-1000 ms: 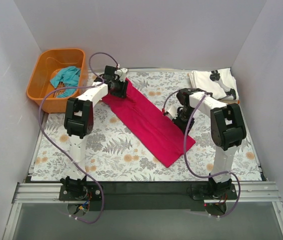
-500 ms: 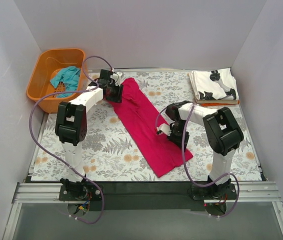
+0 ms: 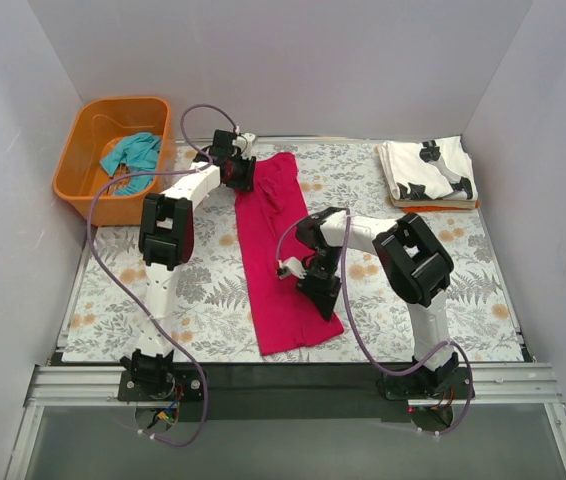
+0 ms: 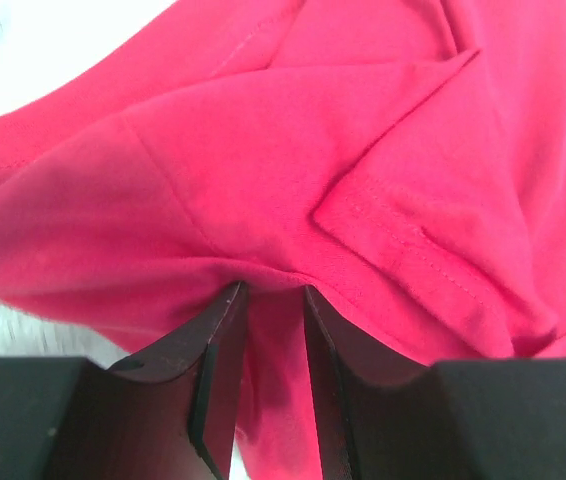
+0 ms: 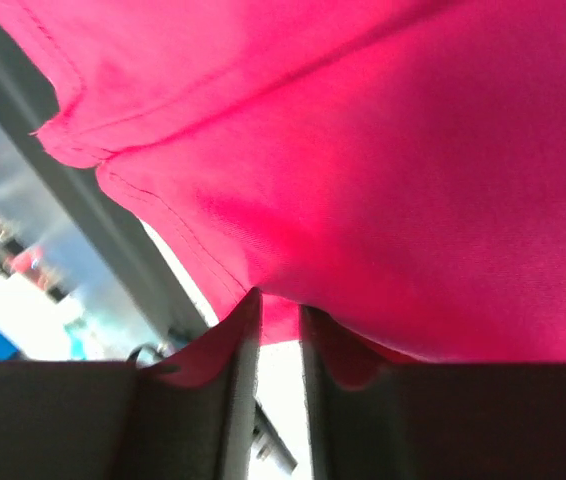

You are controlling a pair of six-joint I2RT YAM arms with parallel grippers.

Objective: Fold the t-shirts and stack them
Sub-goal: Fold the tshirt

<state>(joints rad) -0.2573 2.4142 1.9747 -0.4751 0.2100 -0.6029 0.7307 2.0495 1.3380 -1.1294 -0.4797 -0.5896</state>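
Observation:
The magenta-red t-shirt (image 3: 278, 250) lies as a long folded strip down the middle of the floral table. My left gripper (image 3: 246, 172) is part open over its far end; the left wrist view shows red cloth (image 4: 293, 190) between the jaws. My right gripper (image 3: 315, 285) is opening at its near right edge; the right wrist view shows the hem (image 5: 363, 170) at the jaws. The white t-shirt with black marks (image 3: 428, 172) lies folded at the back right. The teal t-shirt (image 3: 131, 155) lies crumpled in the orange basket (image 3: 83, 165).
The orange basket stands at the back left, beside the left arm. Grey walls enclose the table on three sides. A black rail (image 3: 293, 375) runs along the near edge by the arm bases.
Both grippers have swung the red shirt round from a diagonal to nearly straight front-to-back. The right gripper moved left and nearer with the lower end; the left gripper stayed near the far end.

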